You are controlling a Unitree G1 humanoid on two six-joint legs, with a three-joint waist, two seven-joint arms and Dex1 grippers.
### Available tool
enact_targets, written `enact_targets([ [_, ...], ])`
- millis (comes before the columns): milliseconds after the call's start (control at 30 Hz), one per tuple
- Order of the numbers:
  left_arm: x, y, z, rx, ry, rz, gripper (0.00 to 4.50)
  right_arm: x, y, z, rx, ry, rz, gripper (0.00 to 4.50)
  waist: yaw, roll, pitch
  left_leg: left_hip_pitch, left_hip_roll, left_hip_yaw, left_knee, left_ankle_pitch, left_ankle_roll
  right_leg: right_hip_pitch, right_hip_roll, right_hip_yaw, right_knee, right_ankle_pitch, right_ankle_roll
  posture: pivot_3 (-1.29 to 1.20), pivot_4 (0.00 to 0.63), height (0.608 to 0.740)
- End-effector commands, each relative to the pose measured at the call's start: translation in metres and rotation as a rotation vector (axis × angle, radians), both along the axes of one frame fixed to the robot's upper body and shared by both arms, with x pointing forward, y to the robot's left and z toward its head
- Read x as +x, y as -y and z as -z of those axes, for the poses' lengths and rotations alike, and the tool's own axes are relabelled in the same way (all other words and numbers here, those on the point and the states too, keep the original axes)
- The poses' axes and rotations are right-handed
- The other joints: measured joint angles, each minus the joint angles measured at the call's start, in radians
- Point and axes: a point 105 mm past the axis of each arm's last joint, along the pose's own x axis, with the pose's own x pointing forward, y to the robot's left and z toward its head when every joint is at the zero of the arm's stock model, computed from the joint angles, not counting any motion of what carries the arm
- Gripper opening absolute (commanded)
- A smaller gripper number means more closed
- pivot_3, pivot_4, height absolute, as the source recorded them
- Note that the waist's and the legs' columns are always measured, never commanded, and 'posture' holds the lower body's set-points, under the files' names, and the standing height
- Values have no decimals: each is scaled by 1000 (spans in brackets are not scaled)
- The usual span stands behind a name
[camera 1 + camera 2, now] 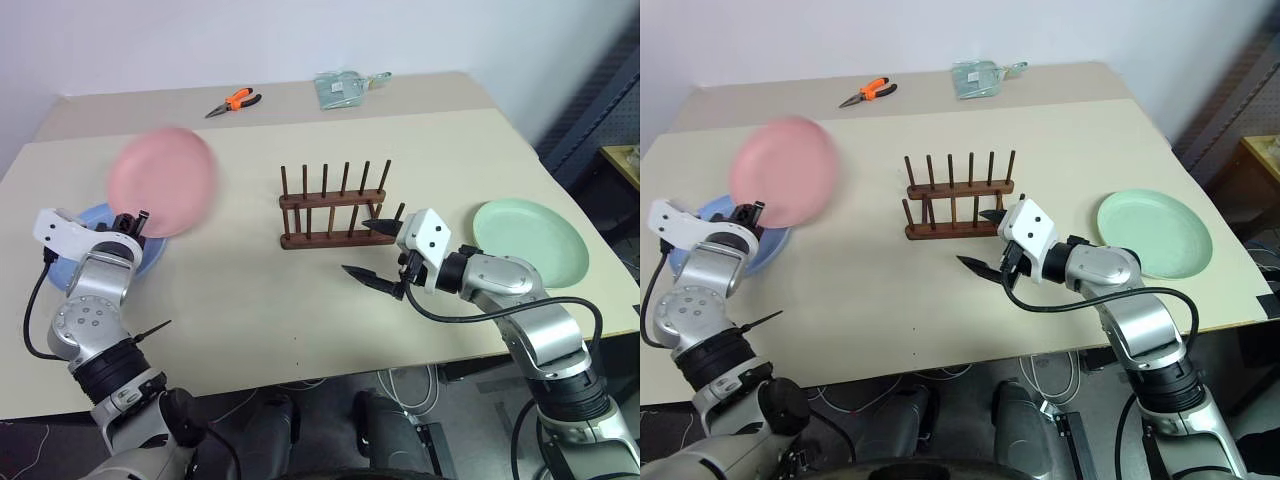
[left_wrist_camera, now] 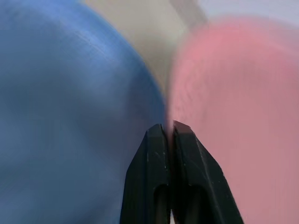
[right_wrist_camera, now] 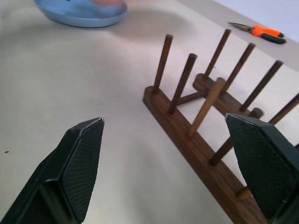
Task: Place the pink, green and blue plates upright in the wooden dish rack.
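My left gripper (image 1: 131, 221) is shut on the rim of the pink plate (image 1: 162, 180), which it holds raised and tilted over the blue plate (image 1: 152, 256). The blue plate lies flat at the table's left. In the left wrist view the black fingers (image 2: 154, 158) pinch the pink plate (image 2: 233, 107) with the blue plate (image 2: 70, 116) beneath. The wooden dish rack (image 1: 333, 205) stands empty mid-table. My right gripper (image 1: 357, 246) hangs open just in front of the rack's right end, holding nothing. The green plate (image 1: 530, 240) lies flat at the right.
Orange-handled pliers (image 1: 235, 101) and a clear packet (image 1: 345, 88) lie at the back of the table. Bare tabletop (image 1: 250, 300) stretches between the rack and the front edge. The green plate sits close to the table's right edge.
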Motion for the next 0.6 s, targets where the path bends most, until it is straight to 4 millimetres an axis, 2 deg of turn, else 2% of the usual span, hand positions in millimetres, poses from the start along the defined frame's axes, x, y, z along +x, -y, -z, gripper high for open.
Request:
enact_targets([
  [33,0,13,-58,137,224,64,2,-2,8,-33,9,102,7,4371,0,-1,0,0,0,0,0,0,0,0,0,0,0,0,0,0,150,739],
  [167,6,65,-100,348,347,234,2,-3,-3,-64,-32,262,-24,4371,1,-1,1,0,0,0,0,0,0,0,0,0,-1,0,0,0,150,739],
  [300,11,141,-133,589,453,423,2,2,-30,-83,-188,539,-72,4371,1,-1,0,0,0,2,0,0,0,1,0,0,-1,0,-1,0,150,739],
  [367,11,162,-140,638,486,463,2,7,-40,-85,-254,636,-80,4371,0,-1,0,-1,-1,4,0,0,0,0,0,0,-1,0,0,0,150,739],
  [500,9,210,-146,649,550,562,2,37,-54,-85,-368,802,15,4371,-10,-1,1,0,-1,3,-1,0,-1,0,0,1,-1,0,0,0,150,739],
  [533,9,215,-145,654,553,572,2,42,-54,-82,-408,826,31,4371,-11,-1,1,0,-1,2,-1,0,-1,0,1,1,-1,0,0,0,150,739],
  [600,10,216,-144,620,552,569,0,51,-50,-80,-454,866,80,3825,-11,-1,1,0,-1,2,-1,1,-1,-1,1,1,-1,0,-1,0,150,739],
])
